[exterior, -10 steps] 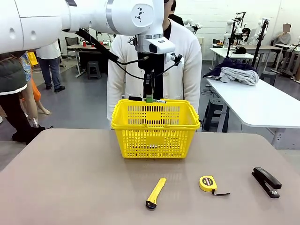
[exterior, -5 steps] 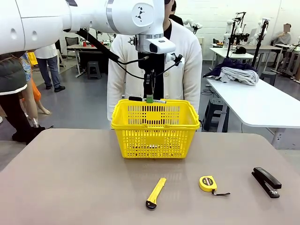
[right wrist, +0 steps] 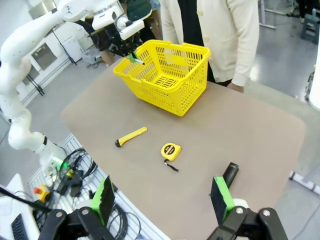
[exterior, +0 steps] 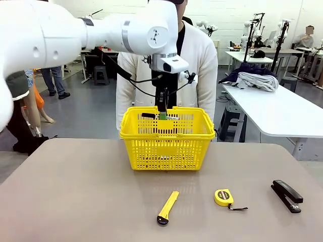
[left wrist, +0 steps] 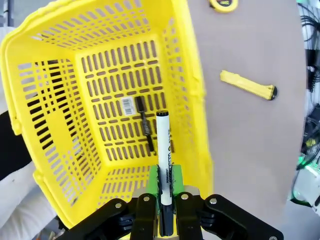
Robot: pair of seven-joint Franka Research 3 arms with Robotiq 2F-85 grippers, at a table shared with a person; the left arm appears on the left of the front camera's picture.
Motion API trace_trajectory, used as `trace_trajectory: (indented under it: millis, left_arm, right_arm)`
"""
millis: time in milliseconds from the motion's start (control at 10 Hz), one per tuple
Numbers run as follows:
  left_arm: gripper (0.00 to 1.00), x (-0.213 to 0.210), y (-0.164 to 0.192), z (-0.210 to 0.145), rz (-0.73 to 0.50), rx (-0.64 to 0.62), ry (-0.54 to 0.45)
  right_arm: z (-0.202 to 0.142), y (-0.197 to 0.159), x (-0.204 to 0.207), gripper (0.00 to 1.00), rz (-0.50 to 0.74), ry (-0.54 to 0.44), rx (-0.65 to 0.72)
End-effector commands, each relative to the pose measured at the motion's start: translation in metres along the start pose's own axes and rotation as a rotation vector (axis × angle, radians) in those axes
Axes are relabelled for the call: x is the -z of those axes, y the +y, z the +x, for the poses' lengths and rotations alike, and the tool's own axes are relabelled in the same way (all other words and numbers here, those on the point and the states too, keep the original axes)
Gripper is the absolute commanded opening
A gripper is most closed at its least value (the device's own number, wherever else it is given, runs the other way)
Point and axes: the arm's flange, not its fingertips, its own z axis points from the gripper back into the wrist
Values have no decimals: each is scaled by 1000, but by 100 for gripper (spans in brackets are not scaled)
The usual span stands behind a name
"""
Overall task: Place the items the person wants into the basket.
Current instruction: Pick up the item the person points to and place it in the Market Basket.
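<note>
My left gripper (exterior: 162, 115) hangs just inside the top of the yellow basket (exterior: 166, 151), shut on a white and black marker (left wrist: 163, 140). In the left wrist view the green pads (left wrist: 176, 181) clamp the marker's white barrel, which points out over the basket floor (left wrist: 120, 85). A dark slim marker (left wrist: 145, 125) lies on that floor. The yellow tape measure (exterior: 223, 197) rests on the table in front of the basket, to the right. My right gripper (right wrist: 161, 200) is open and holds nothing, high above the table's near side. The person (exterior: 202, 65) stands behind the basket.
A long yellow utility knife (exterior: 167, 206) lies in front of the basket, left of the tape measure. A black stapler (exterior: 286, 195) sits at the right near the table edge. Bare tabletop (exterior: 75, 191) spreads to the left.
My left gripper has come down with the marker from above the basket's rim to just inside its top. The things on the table have not moved.
</note>
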Motion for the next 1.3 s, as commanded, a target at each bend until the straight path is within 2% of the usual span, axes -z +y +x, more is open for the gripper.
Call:
trace_trajectory:
  millis: [0,400,900,1200]
  left_arm:
    - [11,5,28,11,44,38,1]
    - [11,45,56,13,24,10,-4]
    - [11,94,70,20,-43,-46,36]
    - [11,106,75,21,-71,-54,55]
  right_arm:
    - [0,0,2,100,20,-14,-12]
    - [0,0,2,100,20,-14,-12]
    - [0,0,2,100,20,-14,-12]
    - [0,0,2,100,20,-14,-12]
